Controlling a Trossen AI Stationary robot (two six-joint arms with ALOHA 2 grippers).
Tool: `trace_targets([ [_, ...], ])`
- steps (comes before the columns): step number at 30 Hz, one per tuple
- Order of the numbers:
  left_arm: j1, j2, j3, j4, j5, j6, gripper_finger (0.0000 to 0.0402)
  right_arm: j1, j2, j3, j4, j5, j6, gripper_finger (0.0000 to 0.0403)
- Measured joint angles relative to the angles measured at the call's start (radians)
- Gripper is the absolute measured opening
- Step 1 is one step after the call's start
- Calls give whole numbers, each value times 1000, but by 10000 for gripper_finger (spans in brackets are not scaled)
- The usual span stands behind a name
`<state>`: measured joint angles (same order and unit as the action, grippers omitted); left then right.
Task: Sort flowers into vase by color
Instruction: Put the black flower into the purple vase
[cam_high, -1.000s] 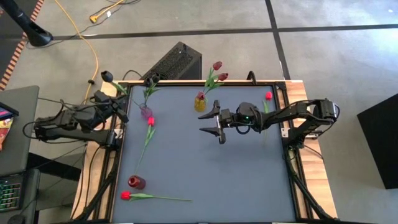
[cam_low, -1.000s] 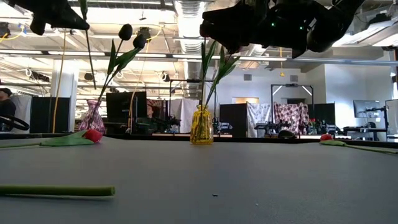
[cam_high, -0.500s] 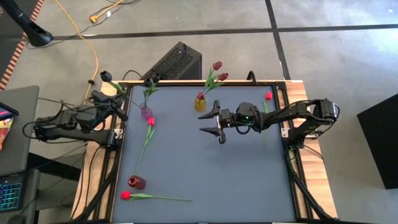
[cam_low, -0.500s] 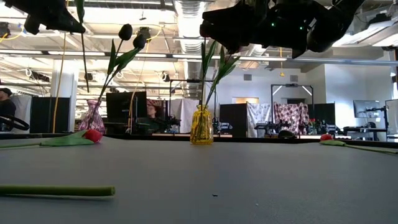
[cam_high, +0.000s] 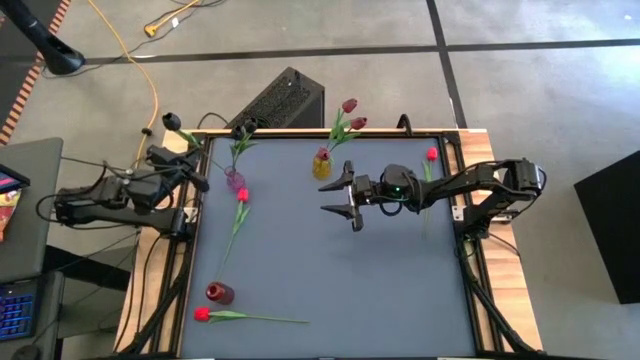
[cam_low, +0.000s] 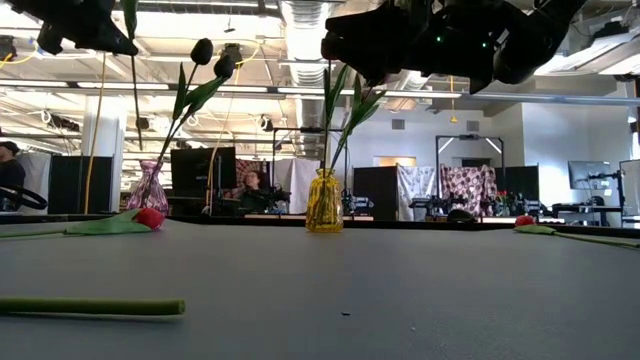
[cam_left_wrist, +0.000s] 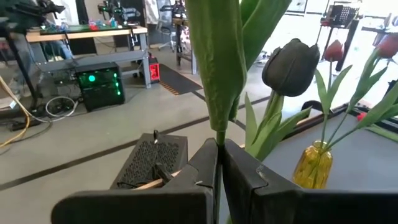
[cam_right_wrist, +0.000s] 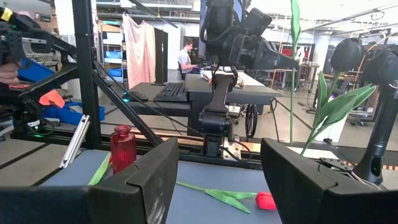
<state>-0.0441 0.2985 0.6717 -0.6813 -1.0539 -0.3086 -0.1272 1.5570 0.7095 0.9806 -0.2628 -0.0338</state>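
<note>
My left gripper (cam_high: 190, 165) is raised over the table's far-left corner, shut on a near-black tulip whose head (cam_high: 170, 122) stands above it. To its right the pink vase (cam_high: 235, 181) holds near-black tulips (cam_low: 202, 50). The yellow vase (cam_high: 322, 165) at the far edge holds maroon tulips (cam_high: 349, 105). A red vase (cam_high: 219, 293) stands near the left front. Three red tulips lie flat on the table: one below the pink vase (cam_high: 241, 195), one at the front left (cam_high: 201, 314), one by the right edge (cam_high: 432, 154). My right gripper (cam_high: 337, 196) hovers open above mid-table. My left gripper pinches the tulip's green stem (cam_left_wrist: 217, 140) between its two fingers, just under a broad leaf (cam_left_wrist: 214, 62). The fingers (cam_left_wrist: 239, 171) lie across the stem. The tulip stands upright and lifted clear, its lower stem (cam_low: 135, 95) hanging below the gripper (cam_low: 85, 20).
A black box (cam_high: 285, 100) stands on the floor beyond the far edge, and a yellow cable (cam_high: 150, 90) runs past the far-left corner. Wooden rails (cam_high: 485, 160) border the grey mat. Bare mat (cam_high: 380, 290) lies in the middle and to the right front.
My left gripper has carried the tulip slightly toward the table's far edge, and the hanging stem has swung closer to vertical. My right arm has kept still.
</note>
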Motion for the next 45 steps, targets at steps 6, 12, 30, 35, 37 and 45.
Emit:
trace_targets([
  [6,0,-5,-66,61,-6,20,0,0,0,0,0,0,5,255],
  [12,0,-4,-70,68,-26,17,0,0,0,0,0,0,14,255],
  [30,32,0,-178,117,-16,-76,0,0,0,0,0,0,9,255],
  [35,109,0,-210,121,73,-125,0,0,0,0,1,0,6,255],
  [37,146,1,-221,117,115,-141,0,0,0,0,1,0,7,255],
  [45,268,1,-229,120,228,-139,0,0,0,0,1,0,7,255],
])
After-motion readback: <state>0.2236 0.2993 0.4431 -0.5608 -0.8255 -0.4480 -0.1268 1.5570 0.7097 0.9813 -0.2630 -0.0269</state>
